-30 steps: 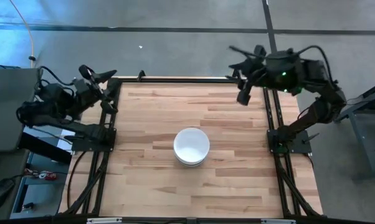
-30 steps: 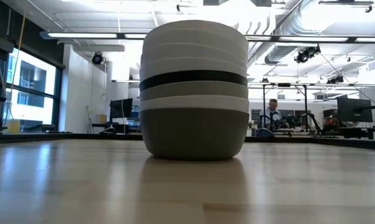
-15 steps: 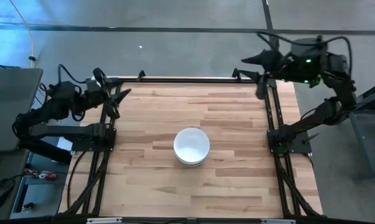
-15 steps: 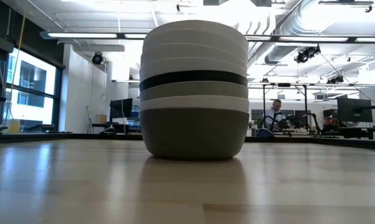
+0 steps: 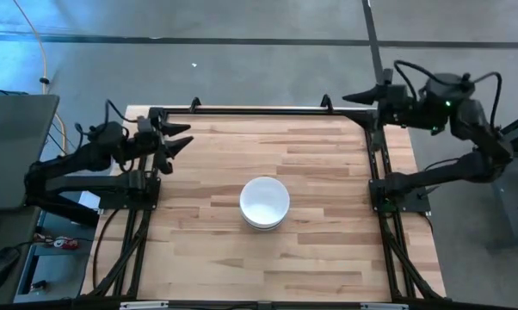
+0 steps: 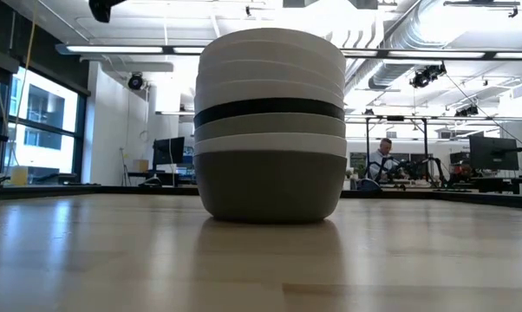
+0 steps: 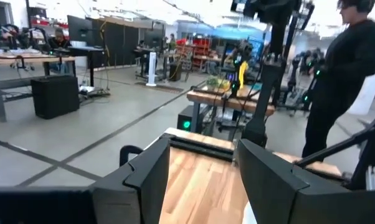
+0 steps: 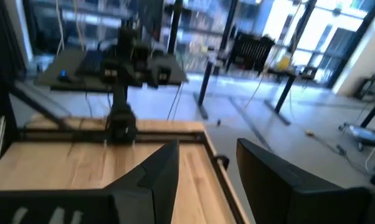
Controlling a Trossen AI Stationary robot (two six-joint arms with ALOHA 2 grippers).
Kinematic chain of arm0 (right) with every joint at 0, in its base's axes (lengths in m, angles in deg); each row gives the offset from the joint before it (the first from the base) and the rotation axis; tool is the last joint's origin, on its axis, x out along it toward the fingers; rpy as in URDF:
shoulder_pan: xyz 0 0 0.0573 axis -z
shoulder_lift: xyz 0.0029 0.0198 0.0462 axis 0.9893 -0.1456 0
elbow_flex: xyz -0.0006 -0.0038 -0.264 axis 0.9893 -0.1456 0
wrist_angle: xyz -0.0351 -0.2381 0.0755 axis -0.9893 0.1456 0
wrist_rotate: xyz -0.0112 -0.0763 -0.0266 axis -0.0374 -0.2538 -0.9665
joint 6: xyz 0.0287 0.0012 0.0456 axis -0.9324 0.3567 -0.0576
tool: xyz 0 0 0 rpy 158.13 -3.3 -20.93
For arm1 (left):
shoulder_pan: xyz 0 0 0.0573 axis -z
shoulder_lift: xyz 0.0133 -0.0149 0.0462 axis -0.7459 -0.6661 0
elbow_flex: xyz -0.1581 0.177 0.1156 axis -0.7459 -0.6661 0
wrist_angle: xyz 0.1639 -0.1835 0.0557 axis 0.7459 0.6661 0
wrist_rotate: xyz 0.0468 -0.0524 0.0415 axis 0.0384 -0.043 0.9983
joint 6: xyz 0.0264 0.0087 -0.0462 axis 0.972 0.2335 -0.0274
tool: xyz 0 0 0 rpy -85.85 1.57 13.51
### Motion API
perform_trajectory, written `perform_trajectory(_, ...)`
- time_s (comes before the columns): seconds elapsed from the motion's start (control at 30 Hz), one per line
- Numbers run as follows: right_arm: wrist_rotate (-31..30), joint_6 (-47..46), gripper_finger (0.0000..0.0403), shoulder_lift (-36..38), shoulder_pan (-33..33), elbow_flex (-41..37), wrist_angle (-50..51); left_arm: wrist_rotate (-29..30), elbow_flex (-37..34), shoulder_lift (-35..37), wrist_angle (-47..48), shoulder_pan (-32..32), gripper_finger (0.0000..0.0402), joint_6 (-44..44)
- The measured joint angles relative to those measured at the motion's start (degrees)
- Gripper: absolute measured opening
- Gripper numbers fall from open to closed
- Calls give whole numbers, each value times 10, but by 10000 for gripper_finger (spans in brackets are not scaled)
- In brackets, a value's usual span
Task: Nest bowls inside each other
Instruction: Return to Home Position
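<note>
The bowls (image 5: pixel 264 203) stand nested in one stack at the table's middle, a white bowl on top. In the low view the stack of bowls (image 6: pixel 270 126) shows a dark grey bowl at the bottom resting on the wood, then white, light grey, black and white rims above. My left gripper (image 5: pixel 180 138) is open at the table's far left corner, high above the wood, well clear of the stack. My right gripper (image 5: pixel 354 97) is open by the far right corner, also far from the stack. Each wrist view shows its own open fingers: left gripper (image 7: pixel 197 171), right gripper (image 8: pixel 206 168).
A black frame rail (image 5: pixel 259 109) runs along the table's far edge, with side rails at left and right. A person in dark clothes (image 7: pixel 340 68) stands beyond the table in the left wrist view; another sits far off (image 6: pixel 382 156). Bare wood (image 5: pixel 311 258) surrounds the stack.
My right arm has drawn back. My left gripper has swung toward the table's right, coming level over the far left corner. My right gripper has moved toward the table's right edge, away from the table's middle. The stack has not moved.
</note>
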Motion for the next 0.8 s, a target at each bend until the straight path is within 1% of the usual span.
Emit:
perform_trajectory(0.1,-9,-6,154,62,0,-92,-79,4,-17,2,-18,6,177,-9)
perform_trajectory(0.27,-19,-30,154,160,0,-230,-177,37,-52,1,-36,18,177,-14)
perform_trajectory(0.37,-39,-53,154,215,0,-313,-227,47,-87,0,-76,25,177,-25)
perform_trajectory(0.43,-42,-66,154,247,0,-371,-268,48,-113,0,-117,28,177,-33)
perform_trajectory(0.6,-37,-93,154,305,0,-507,-412,48,-167,-5,-215,28,177,-61)
perform_trajectory(0.67,-33,-101,154,318,0,-550,-461,48,-172,-7,-226,28,177,-63)
perform_trajectory(0.73,-31,-108,154,328,0,-580,-491,48,-172,-10,-237,28,177,-59)
perform_trajectory(0.8,-30,-116,154,334,0,-602,-497,52,-172,-11,-239,28,177,-53)
